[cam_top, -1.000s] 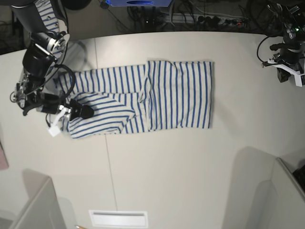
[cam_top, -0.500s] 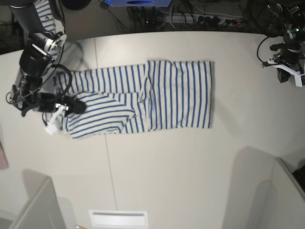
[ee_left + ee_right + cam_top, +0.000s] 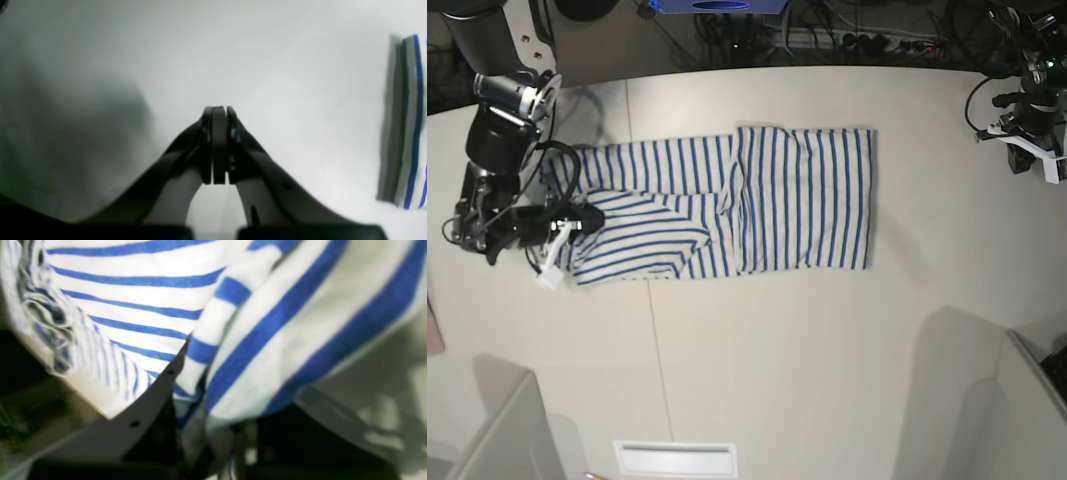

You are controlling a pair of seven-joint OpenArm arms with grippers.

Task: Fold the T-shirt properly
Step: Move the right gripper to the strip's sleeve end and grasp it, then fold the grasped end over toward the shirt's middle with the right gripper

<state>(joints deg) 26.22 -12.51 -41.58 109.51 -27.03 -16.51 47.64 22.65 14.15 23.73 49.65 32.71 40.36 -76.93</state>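
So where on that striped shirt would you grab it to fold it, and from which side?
Best at the loose end of the shirt near the right fingers, coming in low from the table side. There the cloth is bunched and lifted, so its edge can slip between the fingers, as the right wrist view shows. The flat middle offers no edge to pinch.

Blue-striped white T-shirt [image 3: 757, 205] lies partly folded, flat on table.
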